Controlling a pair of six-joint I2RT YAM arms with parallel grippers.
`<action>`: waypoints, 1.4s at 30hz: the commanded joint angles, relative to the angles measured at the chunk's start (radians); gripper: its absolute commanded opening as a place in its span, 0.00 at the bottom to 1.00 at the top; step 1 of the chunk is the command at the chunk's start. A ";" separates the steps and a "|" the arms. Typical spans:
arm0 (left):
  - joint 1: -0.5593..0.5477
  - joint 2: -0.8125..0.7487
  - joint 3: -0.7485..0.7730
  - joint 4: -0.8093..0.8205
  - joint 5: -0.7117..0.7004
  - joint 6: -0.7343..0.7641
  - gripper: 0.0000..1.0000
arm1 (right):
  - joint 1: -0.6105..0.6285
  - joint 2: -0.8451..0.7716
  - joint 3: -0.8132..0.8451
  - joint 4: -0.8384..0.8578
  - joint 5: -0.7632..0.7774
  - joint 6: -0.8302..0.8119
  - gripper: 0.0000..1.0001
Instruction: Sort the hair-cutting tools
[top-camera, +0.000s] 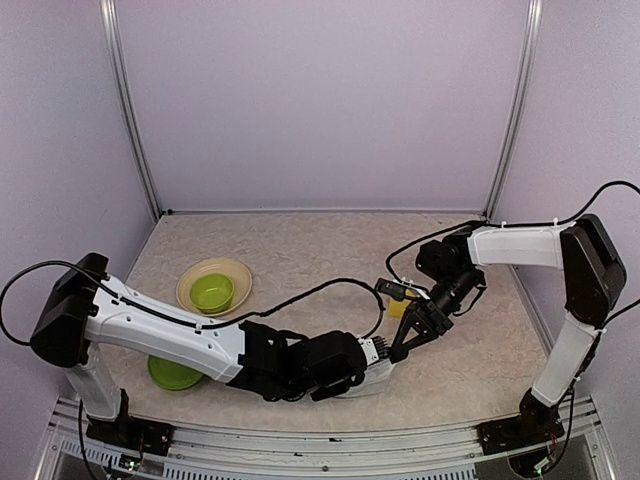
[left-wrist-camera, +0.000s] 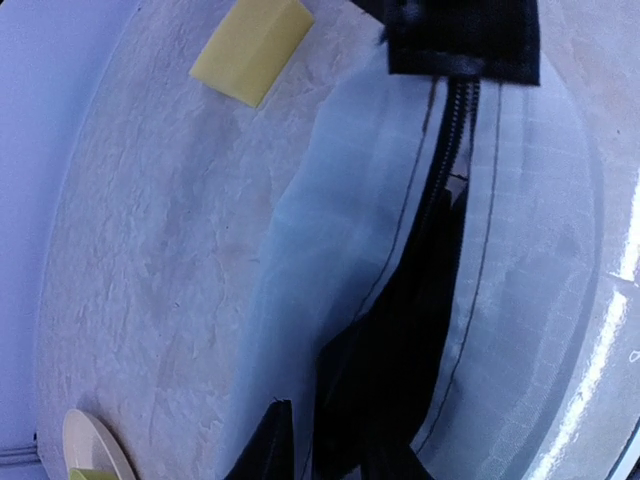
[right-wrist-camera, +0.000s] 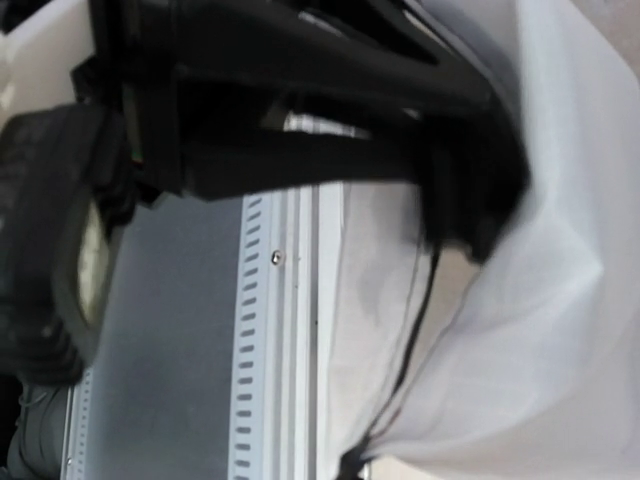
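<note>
The hair-cutting tools are hidden; only a dark inside shows through the open zip of the white pouch (left-wrist-camera: 520, 260). The pouch (top-camera: 372, 378) lies near the table's front, between both grippers. My left gripper (top-camera: 370, 356) is at the pouch's mouth. One black finger (left-wrist-camera: 262, 445) rests outside on the fabric, with a thin strip of the pouch's lip beside it. The other finger merges with the dark opening. My right gripper (top-camera: 408, 338) is shut on the pouch's right end, and the fabric (right-wrist-camera: 560, 330) gathers down toward its fingertips.
A yellow block (left-wrist-camera: 252, 48) lies on the table just behind the pouch (top-camera: 399, 307). A green bowl (top-camera: 212, 292) stands on a yellow plate (top-camera: 240, 272) at the left. A green plate (top-camera: 170, 375) sits partly under my left arm. The front rail (right-wrist-camera: 280, 350) runs close by.
</note>
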 joint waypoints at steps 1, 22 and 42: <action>0.009 -0.045 -0.019 0.001 0.085 -0.011 0.36 | 0.007 -0.019 0.018 -0.006 -0.023 -0.006 0.14; 0.547 -0.539 -0.384 0.021 0.572 -0.656 0.50 | -0.011 -0.046 -0.016 0.135 0.157 0.085 0.15; 0.739 -0.166 -0.067 -0.342 0.536 0.154 0.47 | -0.025 -0.120 0.040 0.086 0.192 -0.030 1.00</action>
